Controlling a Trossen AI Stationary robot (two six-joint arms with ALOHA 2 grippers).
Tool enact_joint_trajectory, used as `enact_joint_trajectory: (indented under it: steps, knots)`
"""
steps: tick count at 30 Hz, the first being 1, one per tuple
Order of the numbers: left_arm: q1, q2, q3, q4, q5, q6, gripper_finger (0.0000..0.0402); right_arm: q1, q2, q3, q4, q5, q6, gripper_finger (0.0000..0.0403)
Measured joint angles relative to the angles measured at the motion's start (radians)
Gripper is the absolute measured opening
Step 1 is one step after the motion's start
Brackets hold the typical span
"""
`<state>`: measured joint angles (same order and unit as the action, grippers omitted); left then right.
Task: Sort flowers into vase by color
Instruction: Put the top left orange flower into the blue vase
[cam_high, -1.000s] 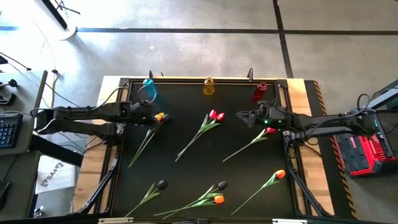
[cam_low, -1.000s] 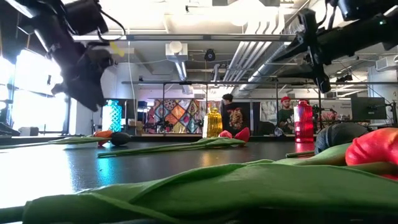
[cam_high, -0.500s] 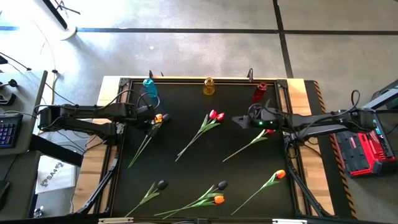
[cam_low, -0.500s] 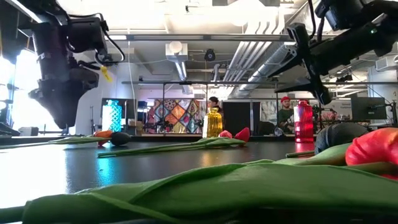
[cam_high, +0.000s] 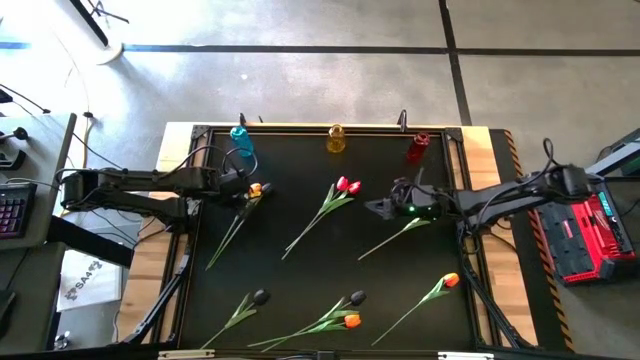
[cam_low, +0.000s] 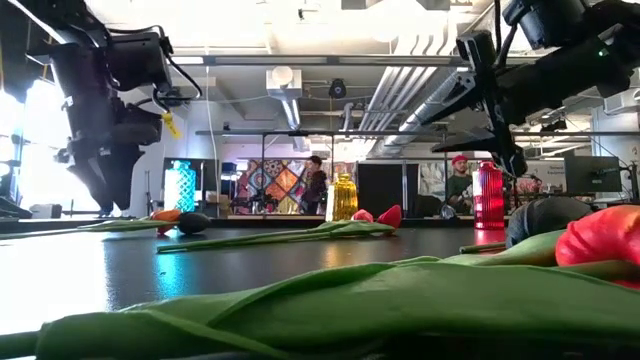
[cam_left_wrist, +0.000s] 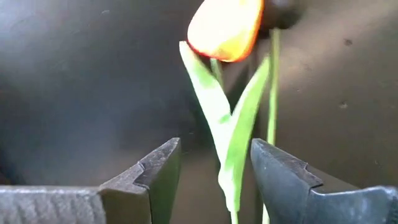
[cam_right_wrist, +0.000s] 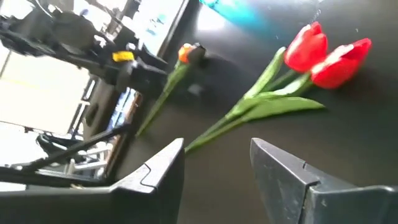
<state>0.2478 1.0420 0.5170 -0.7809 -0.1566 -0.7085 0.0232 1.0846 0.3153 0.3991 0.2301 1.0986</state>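
- High view: the black bench (cam_high: 300, 270) carries three small vases along its far edge, a blue vase (cam_high: 241, 139), a yellow vase (cam_high: 336, 138) and a red vase (cam_high: 418, 147).
- The left tool (cam_high: 250, 189) sits over the orange tulip (cam_high: 256, 189) near the blue vase, whose stem runs toward the bench's left front.
- The right tool (cam_high: 378, 207) hangs near the bench's middle right, just beside the stem of a single red tulip (cam_high: 400, 231); that flower's head is hidden under the arm.
- A pair of red tulips (cam_high: 347, 185) lies at the middle, between the two tools.
- Toward the front lie a black tulip (cam_high: 259, 297), a black and orange pair (cam_high: 350, 310) and another orange tulip (cam_high: 449, 281) at the right.
- Low view: the left arm comes down at the picture's left above the orange and dark heads (cam_low: 180, 220); the right arm (cam_low: 500, 90) reaches across above the red vase (cam_low: 487, 196). People stand in the room behind.
- Left wrist view: the left tool (cam_left_wrist: 214, 177) is released, jaws wide apart, with the orange tulip's leaves (cam_left_wrist: 230, 143) between them and its head (cam_left_wrist: 225, 28) just ahead.
- Right wrist view: the right tool (cam_right_wrist: 214, 165) is released, jaws apart and holding nothing, facing the red pair (cam_right_wrist: 323, 53) lying on the bench.
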Motion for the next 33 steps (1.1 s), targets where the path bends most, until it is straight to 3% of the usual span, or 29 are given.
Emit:
enact_joint_trajectory:
  steps: [6,11,18,22,33]
  knots:
    - [0.0,0.0,-0.014,0.026,0.013,-0.006,0.0188,0.006,0.016,0.0,0.086,0.009,0.001,0.0171]
    - [0.0,0.0,-0.014,0.024,0.021,-0.043,0.0188,0.006,0.016,0.042,0.105,-0.073,-0.037,0.0171]
    - [0.0,0.078,-0.014,0.033,0.014,-0.029,0.0188,0.006,0.015,0.24,-0.213,-0.107,-0.16,0.0171]
    - [0.0,0.146,-0.014,0.04,0.022,-0.031,0.0188,0.006,0.016,0.316,-0.414,-0.067,-0.209,0.0171]
    - [0.0,0.245,-0.008,0.049,0.043,-0.046,0.0171,0.011,0.016,0.331,-0.455,-0.065,-0.199,0.0171]
